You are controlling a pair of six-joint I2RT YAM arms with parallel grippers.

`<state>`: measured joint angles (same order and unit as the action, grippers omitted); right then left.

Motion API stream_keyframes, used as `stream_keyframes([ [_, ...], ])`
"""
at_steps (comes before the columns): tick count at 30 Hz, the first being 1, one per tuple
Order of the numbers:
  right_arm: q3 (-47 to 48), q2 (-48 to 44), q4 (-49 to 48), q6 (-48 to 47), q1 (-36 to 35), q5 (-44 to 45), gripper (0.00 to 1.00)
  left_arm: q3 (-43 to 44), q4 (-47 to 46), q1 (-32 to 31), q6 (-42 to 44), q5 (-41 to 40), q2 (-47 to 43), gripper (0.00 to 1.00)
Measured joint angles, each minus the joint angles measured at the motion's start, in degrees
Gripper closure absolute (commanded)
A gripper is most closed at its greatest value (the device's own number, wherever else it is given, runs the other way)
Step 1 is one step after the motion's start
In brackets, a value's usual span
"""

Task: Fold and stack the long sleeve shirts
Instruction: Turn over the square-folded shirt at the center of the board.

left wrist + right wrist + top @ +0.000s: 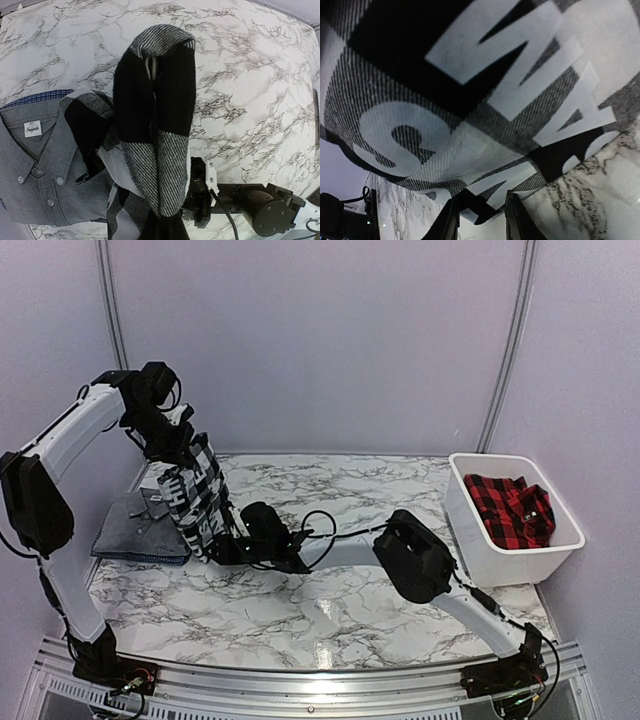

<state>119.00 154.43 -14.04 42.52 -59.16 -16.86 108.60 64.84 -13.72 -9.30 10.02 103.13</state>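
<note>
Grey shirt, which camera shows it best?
Left wrist: the grey shirt lies lower left, collar, label and buttons clear. Top external shows it small, partly behind the checked shirt. Right wrist shows none.

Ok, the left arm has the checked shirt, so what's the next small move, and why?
Probably lower the left fingers to lay the checked shirt flat on the table. The shirt hangs upright from them, and its bottom edge hangs by the open right fingers low over the table. The grey shirt lies folded close beside it.

Checked shirt (198, 502) hangs bunched from my left pincer (185, 443); grey shirt (135, 532) lies folded beside; red shirt (510, 510) crumpled in bin (500, 565).
</note>
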Motion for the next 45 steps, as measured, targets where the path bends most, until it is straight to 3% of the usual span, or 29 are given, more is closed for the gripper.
stream_keyframes([
  [8, -0.2, 0.9, -2.1, 2.2, -0.6, -6.1, 0.66, -2.3, -0.9, -2.5, -2.4, 0.0, -0.3, 1.00],
  [13, -11.1, -5.5, -4.5, 0.0, -0.1, -7.0, 0.53, -3.0, -1.7, -3.3, -3.1, -0.1, -0.5, 1.00],
  [17, -26.5, -16.9, -4.2, -3.5, 0.7, -6.8, 0.45, -3.0, -2.0, -5.3, -3.4, -0.2, -0.5, 1.00],
  [24, -49.6, -44.9, -3.6, -8.7, 7.0, -2.5, 0.41, -2.3, -2.5, -10.6, -7.3, -2.2, 0.0, 0.96],
  [27, -56.1, -56.8, -2.3, -10.2, 10.7, 1.0, 0.39, -1.0, -4.7, -17.3, -11.6, -4.1, 2.1, 0.90],
  [30, -62.0, -68.3, 1.1, -11.3, 13.3, 5.9, 0.35, 3.1, -9.1, -27.1, -17.3, -5.6, 8.4, 0.50],
  [33, -66.6, -77.0, 5.8, -12.1, 14.4, 10.4, 0.28, 11.8, -12.6, -35.5, -20.6, -6.3, 18.4, 0.25],
  [38, -70.9, -86.4, 14.2, -13.0, 16.1, 16.3, 0.27, 22.2, -15.5, -41.7, -23.7, -7.6, 29.6, 0.16],
  [42, -70.8, -85.4, 16.8, -13.4, 16.4, 18.0, 0.29, 21.4, -16.0, -40.5, -24.1, -10.7, 27.5, 0.16],
  [45, -70.8, -82.0, 17.8, -13.6, 16.2, 17.9, 0.29, 12.1, -18.8, -37.5, -23.5, -12.4, 19.7, 0.16],
])
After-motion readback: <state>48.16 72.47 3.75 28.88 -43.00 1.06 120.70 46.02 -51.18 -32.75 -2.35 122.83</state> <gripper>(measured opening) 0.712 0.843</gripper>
